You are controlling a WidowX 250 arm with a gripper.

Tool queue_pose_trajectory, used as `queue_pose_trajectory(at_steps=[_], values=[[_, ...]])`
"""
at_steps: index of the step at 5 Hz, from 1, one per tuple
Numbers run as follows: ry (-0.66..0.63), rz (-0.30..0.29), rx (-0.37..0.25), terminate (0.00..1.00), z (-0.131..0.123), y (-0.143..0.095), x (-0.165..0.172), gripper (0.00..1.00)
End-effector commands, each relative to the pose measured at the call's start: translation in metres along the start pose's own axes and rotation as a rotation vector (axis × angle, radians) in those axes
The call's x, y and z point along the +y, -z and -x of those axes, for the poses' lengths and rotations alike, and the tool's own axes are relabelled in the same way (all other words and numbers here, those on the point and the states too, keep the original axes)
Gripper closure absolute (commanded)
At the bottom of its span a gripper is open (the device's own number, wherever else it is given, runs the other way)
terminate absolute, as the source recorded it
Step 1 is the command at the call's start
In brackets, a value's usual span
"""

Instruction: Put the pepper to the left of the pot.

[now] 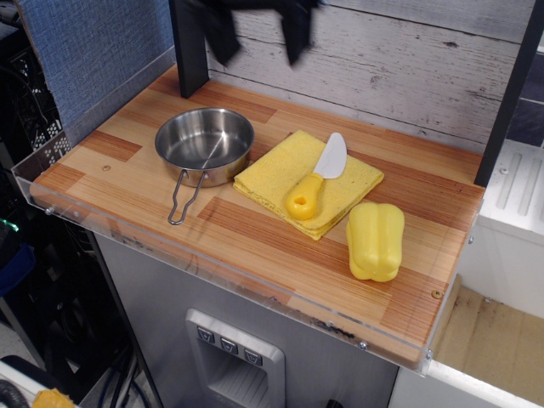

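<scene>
The yellow pepper (375, 240) lies on its side on the wooden tabletop at the right, far to the right of the pot. The steel pot (204, 142) stands at the left, its wire handle (182, 201) pointing to the front edge. My gripper (259, 56) is high at the top edge of the view, above the back of the table behind the pot. It is blurred, and only its two dark fingertips (223, 38) show. They are spread wide with nothing between them. It is far from the pepper.
A folded yellow cloth (280, 166) lies between pot and pepper, with a yellow-handled toy knife (313, 189) on it. A dark post (189, 47) stands at the back left. A clear plastic rim (212, 263) runs along the table's front and left edges.
</scene>
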State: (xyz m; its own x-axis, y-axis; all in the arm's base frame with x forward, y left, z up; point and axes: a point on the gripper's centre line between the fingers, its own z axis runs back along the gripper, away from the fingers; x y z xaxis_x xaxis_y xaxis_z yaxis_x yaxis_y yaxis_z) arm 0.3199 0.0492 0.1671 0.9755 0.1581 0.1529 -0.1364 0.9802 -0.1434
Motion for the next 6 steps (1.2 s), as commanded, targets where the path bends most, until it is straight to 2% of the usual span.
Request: queue_pose_trajectory(at_steps=[1, 2, 3, 4, 5, 6], values=[[0.118, -0.115, -0.018, 0.00, -0.014, 0.001, 0.017, 0.00], [0.164, -0.155, -0.016, 0.00, -0.019, 0.009, 0.014, 0.00], [0.178, -0.166, -0.009, 0.00, -0.019, 0.013, 0.014, 0.00], [0.171, -0.191, 0.059, 0.00, -0.020, 0.019, 0.020, 0.00], [0.171, -0.191, 0.059, 0.00, -0.020, 0.019, 0.020, 0.00], [0.171, -0.191, 0.059, 1.00, -0.020, 0.019, 0.020, 0.00]])
